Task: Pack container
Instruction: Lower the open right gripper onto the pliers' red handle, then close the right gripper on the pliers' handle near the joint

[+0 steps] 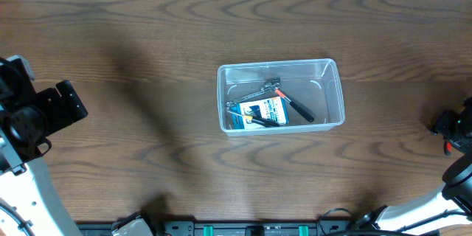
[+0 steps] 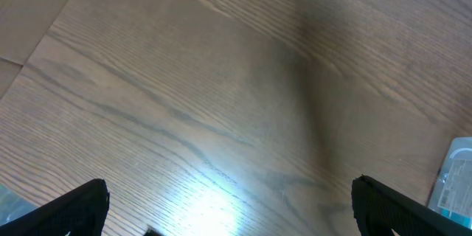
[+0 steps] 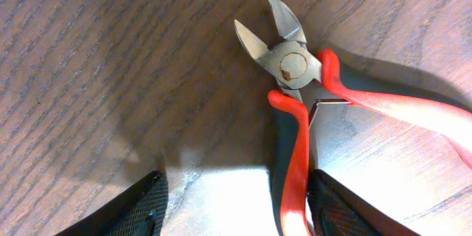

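Observation:
The clear plastic container stands at the table's middle. Inside lie a silver wrench, a black-handled tool with a red end, a small blue-and-white box and a black tool. Its corner also shows in the left wrist view. My left gripper is open and empty over bare wood at the far left. My right gripper is open at the far right edge. Red-handled side cutters lie on the table under it, jaws open. One red handle lies between my fingers, against the right finger; the other handle runs outside.
The table is dark wood grain. The left arm's base stands at the front left, the right arm's base at the front right. Black equipment lines the front edge.

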